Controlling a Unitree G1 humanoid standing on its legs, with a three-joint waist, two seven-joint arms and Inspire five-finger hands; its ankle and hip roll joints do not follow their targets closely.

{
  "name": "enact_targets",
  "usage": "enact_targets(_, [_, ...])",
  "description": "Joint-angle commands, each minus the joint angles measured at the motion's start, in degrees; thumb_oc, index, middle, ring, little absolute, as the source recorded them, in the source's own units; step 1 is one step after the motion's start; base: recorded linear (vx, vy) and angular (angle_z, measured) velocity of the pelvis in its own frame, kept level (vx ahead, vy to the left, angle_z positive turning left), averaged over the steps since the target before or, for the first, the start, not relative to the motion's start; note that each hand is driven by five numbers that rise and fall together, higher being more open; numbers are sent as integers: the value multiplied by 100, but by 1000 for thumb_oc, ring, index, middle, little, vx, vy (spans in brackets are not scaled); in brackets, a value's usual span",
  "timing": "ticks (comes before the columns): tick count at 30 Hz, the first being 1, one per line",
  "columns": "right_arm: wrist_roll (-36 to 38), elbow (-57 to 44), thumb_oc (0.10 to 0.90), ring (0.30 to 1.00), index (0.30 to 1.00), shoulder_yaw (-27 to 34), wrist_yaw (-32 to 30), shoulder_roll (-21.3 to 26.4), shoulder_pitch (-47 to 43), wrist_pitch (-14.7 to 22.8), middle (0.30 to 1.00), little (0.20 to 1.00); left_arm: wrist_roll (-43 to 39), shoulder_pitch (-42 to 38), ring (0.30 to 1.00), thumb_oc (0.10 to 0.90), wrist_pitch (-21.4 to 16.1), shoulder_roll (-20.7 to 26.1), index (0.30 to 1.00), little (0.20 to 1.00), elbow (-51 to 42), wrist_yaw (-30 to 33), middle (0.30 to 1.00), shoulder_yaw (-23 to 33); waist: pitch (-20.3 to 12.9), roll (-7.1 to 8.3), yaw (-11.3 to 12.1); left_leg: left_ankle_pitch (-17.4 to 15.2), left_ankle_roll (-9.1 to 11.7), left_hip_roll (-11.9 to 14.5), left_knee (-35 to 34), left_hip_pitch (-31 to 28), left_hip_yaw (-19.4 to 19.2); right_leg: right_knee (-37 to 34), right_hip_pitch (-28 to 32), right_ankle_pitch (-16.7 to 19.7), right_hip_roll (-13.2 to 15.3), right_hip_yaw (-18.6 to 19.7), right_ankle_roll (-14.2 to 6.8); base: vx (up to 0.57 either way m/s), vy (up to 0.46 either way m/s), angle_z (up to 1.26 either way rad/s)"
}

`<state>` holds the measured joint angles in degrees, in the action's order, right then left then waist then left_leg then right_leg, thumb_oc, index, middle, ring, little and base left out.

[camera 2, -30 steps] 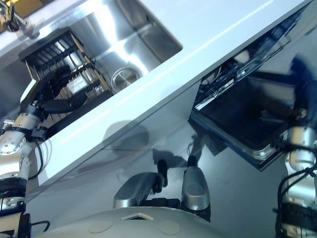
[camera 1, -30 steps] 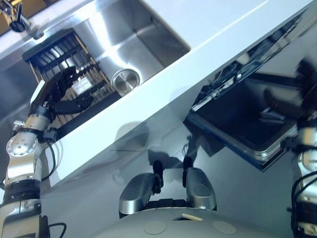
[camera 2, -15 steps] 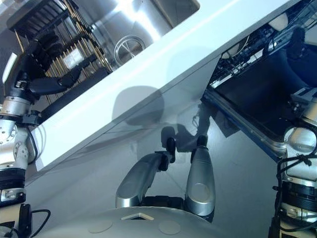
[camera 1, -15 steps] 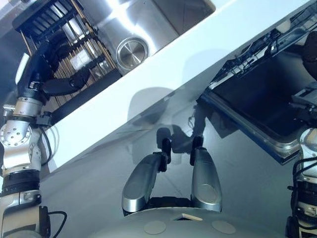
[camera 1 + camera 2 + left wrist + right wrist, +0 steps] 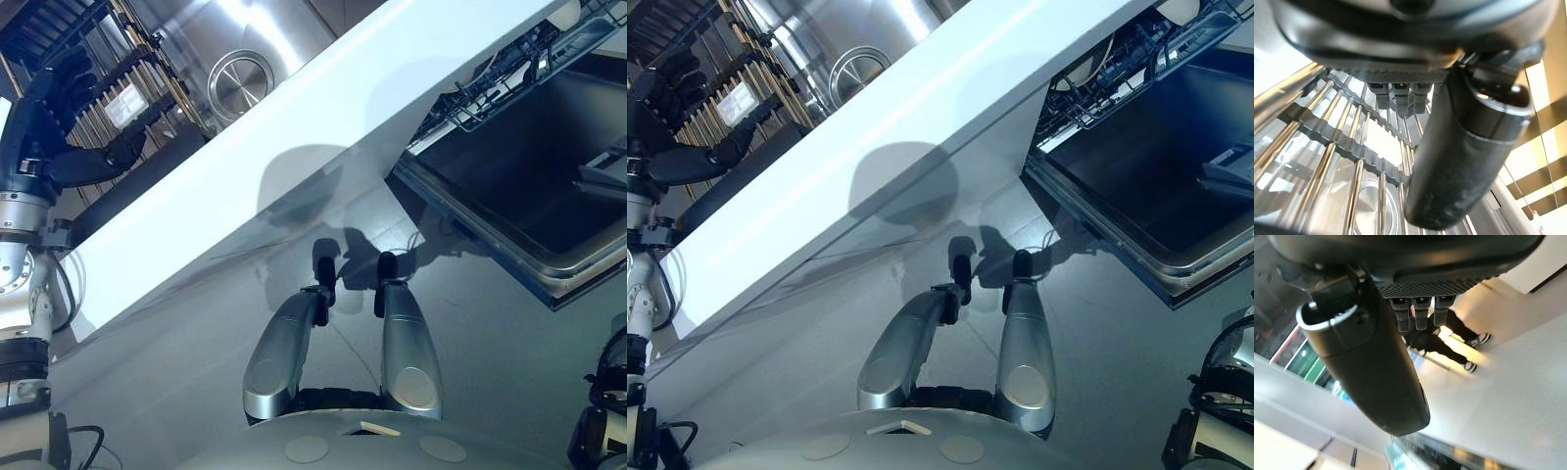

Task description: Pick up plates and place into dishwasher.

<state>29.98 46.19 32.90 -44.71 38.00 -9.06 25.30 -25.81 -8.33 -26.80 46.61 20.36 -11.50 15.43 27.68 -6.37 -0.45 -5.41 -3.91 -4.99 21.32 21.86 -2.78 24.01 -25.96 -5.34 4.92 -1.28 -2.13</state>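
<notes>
While the white counter (image 5: 294, 147) runs as a slanted band from 8 o'clock to 1 o'clock across my head views, it stands between the two work areas: the steel sink (image 5: 245, 39) at 11 o'clock and the open dishwasher (image 5: 529, 186) at 3 o'clock. In the sink I see a round drain (image 5: 240, 83) and a dark dish rack (image 5: 108, 78) of metal rods just beside it. The dishwasher door (image 5: 509, 225) hangs open and down; the wire basket (image 5: 1117, 83) above it holds what looks like the pale edge of a plate (image 5: 1087, 73), partly behind the wires and cut by the counter edge (hard to be sure). I cannot make out any plates in the dish rack; rods and glare blur it.

My left hand (image 5: 59, 137) is at 9 o'clock over the dish rack, arm coming up from 7 o'clock, thumb (image 5: 103, 162) stuck out towards the sink. In the left wrist view the left hand's fingers (image 5: 1400, 100) point straight out over the rods, thumb apart, nothing held, so spread and relaxed.

In the right wrist view my right hand (image 5: 1376, 362) has straight short fingers (image 5: 1415, 313) and a thumb apart, gripping nothing; past it there is pale floor (image 5: 1508, 396) and a person's legs (image 5: 1449, 347) in dark trousers and light shoes.
</notes>
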Motion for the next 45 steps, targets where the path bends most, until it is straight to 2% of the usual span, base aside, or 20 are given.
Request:
enact_targets(1, [1166,40,800,900,900,-94,791,224,-424,372,900,900,-61,-270,900,800,-388,-972,900,900,266,667,900,-954,212,175,-135,503,25,-128,-841,-13,44,-384,-201,521,-478,-41,-122,-32,-36,-6])
enact_targets(3, [1789,436,800,900,900,-191,1501,191,-487,415,900,900,-74,-325,900,800,-417,-976,900,900,328,694,900,-985,212,121,-132,539,38,-123,-952,-95,28,-410,-152,508,-473,-48,-122,-16,-15,-9])
enact_targets(5, [2534,525,800,900,900,-262,2455,123,-551,300,900,900,-80,-377,900,800,-398,-958,900,900,330,729,900,-1033,212,58,-139,557,54,-131,-1020,-186,4,-420,-102,495,-451,-71,-119,-4,4,-6])
enact_targets(6, [2643,555,800,900,900,-281,2680,98,-561,305,900,900,-90,-389,900,800,-380,-960,900,900,319,731,900,-1036,212,43,-141,557,55,-133,-1032,-207,-6,-424,-86,489,-438,-81,-117,0,0,0])
enact_targets(7, [3125,550,800,900,900,-333,3716,-18,-623,99,900,900,-90,-419,900,800,-331,-973,900,900,302,706,900,-1020,212,2,-141,555,57,-139,-1055,-268,-27,-440,-33,478,-395,-114,-110,9,25,-4])
enact_targets(8, [3658,521,800,900,900,-328,4748,-167,-654,-272,900,900,-78,-423,900,800,-294,-996,900,900,286,688,900,-984,212,-17,-149,543,54,-150,-1049,-308,-27,-444,-2,473,-362,-131,-103,12,27,-7])
enact_targets(10, [4219,540,800,900,900,-264,6450,-404,-688,-1004,900,900,-97,-434,900,800,-217,-994,900,900,285,599,900,-903,212,-15,-146,517,45,-158,-1022,-372,-52,-445,68,467,-297,-202,-100,30,11,-12])
enact_targets(13, [4769,708,800,900,900,-207,8200,-694,-721,-2362,900,900,-152,-463,900,800,-98,-934,900,900,253,497,900,-834,212,14,-101,489,21,-150,-973,-414,-93,-447,133,489,-206,-322,-118,27,-32,-9])
enact_targets(15, [4784,648,800,900,900,-354,8904,-750,-800,-2884,900,900,-250,-506,900,800,3,-819,900,900,213,471,900,-857,212,44,-58,456,8,-136,-924,-450,-110,-480,207,511,-153,-391,-121,30,-67,-11])
enact_targets(17, [4659,221,800,900,900,-701,9346,-854,-891,-3226,900,900,-234,-523,900,800,121,-724,900,900,80,516,900,-920,212,91,-15,355,-3,-131,-806,-472,-113,-481,281,480,-100,-462,-125,52,-71,-15])
enact_targets(19, [4595,-418,800,900,900,-1080,9538,-1001,-979,-3503,900,900,-207,-567,900,800,268,-636,900,900,-116,636,900,-989,212,155,24,356,-31,-136,-673,-373,-109,-494,247,550,-66,-492,-102,34,-84,-12])
enact_targets(23, [4552,-1841,800,900,900,-2193,9542,-1291,-1376,-3481,900,900,-126,-788,900,800,432,-445,900,900,-284,790,900,-1182,212,293,136,241,-101,-115,-409,-140,-67,-471,163,537,-49,-563,-67,12,-100,-12])
enact_targets(28, [4511,-3458,800,900,900,-3297,8857,-1532,-2265,-3344,900,900,-117,-1296,900,800,492,-275,900,900,-147,837,900,-1459,212,425,297,171,-132,-139,-68,291,-47,-338,-142,548,-43,-677,-21,-21,-64,-17])
enact_targets(31, [4475,-4426,800,900,900,-3749,8361,-1713,-2710,-3100,900,900,-116,-1534,900,800,540,-207,900,900,-89,798,900,-1560,212,494,370,10,-167,-204,331,607,-18,-136,-378,479,-73,-675,36,-66,-51,-17])
enact_targets(36, [4125,-5476,800,900,900,-4224,7855,-1965,-3054,-2817,900,900,-40,-1685,900,800,629,-307,900,900,8,618,900,-1560,212,572,489,-426,-215,-257,1316,1001,-41,736,-625,122,-54,-810,199,-2,-16,3])
enact_targets(38, [3949,-5814,800,900,900,-4370,7467,-2029,-3189,-2557,900,900,82,-1701,900,800,680,-418,900,900,-44,579,900,-1588,212,583,533,-642,-254,-280,1868,1171,-38,1315,-771,-107,-38,-834,289,8,-2,-5])
enact_targets(41, [3823,-6033,800,900,900,-4374,7057,-2110,-3251,-2342,900,900,174,-1659,900,800,831,-521,900,900,-176,513,900,-1549,212,579,566,-911,-305,-292,2491,1310,-51,1955,-923,-383,-5,-849,387,56,-9,47])
enact_targets(42, [3821,-6037,800,900,900,-4376,7054,-2111,-3250,-2342,900,900,174,-1656,900,800,833,-521,900,900,-179,513,900,-1546,212,579,563,-919,-305,-292,2504,1316,-50,1968,-928,-392,-3,-850,387,193,-18,45])
enact_targets(43, [3773,-6099,800,900,900,-4329,6887,-2166,-3265,-2207,900,900,227,-1572,900,800,856,-611,900,900,-189,428,900,-1508,171,573,596,-1194,-309,-330,2857,1281,-2,2296,-913,-640,-35,-801,394,103,-7,27])
enact_targets(45, [3567,-6235,800,900,900,-4364,6727,-2271,-3180,-2045,900,900,383,-1399,900,800,925,-752,900,900,-269,342,900,-1433,67,582,591,-1222,-332,-355,3216,1462,-2,2578,-1065,-671,-41,-798,489,117,-9,7])
